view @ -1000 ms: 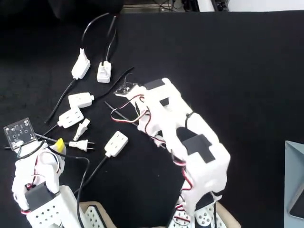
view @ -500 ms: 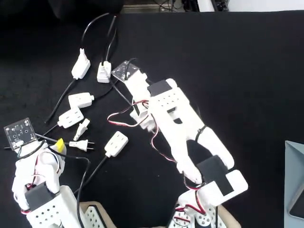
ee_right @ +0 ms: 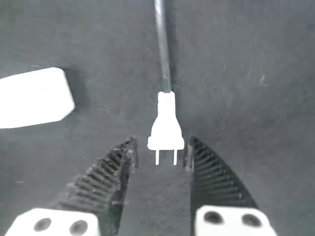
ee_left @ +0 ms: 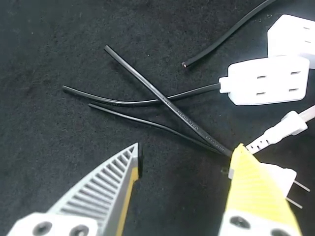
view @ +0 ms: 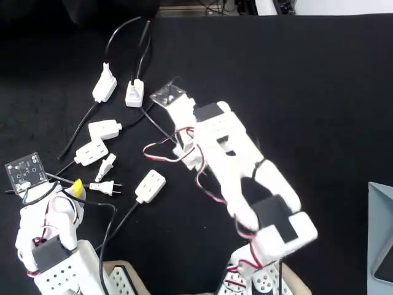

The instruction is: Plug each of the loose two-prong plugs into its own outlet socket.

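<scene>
Right arm (view: 224, 144) has swung forward; its jaws stand apart with the small white two-prong plug (ee_right: 166, 130) between their tips, ready to pinch. Left jaws, apart, hang idle.

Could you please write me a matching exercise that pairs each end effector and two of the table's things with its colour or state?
Things:
1. right end effector
2. left end effector
3. cords
4. outlet socket

States:
A. black, crossing one another
B. white, lying with its slots up
C. open, holding nothing
D. open, with a white plug between its fingers

Pairs: 1-D; 2-C; 3-A; 4-B
</scene>
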Robot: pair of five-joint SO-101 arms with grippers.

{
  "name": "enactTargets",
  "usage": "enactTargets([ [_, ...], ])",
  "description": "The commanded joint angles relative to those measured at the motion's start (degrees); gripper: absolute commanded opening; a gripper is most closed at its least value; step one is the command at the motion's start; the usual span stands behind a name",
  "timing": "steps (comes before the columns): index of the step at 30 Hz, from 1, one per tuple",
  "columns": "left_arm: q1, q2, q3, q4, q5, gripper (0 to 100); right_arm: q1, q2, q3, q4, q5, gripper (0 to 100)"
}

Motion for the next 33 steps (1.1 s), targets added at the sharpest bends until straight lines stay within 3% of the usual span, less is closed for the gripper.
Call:
enactTargets([
  [1, 0.13, -0.44, -0.13, -1.05, -0.35, 29, 4.13, 5.23, -2.77, -0.88, 2.29, 14.9],
  [9, 0.13, -0.44, -0.13, -1.05, -0.35, 29, 7.21, 11.74, -7.16, -0.88, 2.37, 14.9],
  [20, 0.13, -0.44, -0.13, -1.05, -0.35, 29, 0.88, 12.79, -7.25, 4.22, 1.85, 15.1],
  [29, 0.13, -0.44, -0.13, -1.05, -0.35, 29, 0.0, 17.19, -8.04, 3.52, -0.44, 14.8],
  [33, 0.13, -0.44, -0.04, -1.05, -0.35, 29, 0.09, 18.33, -10.33, 3.69, -0.26, 5.2],
])
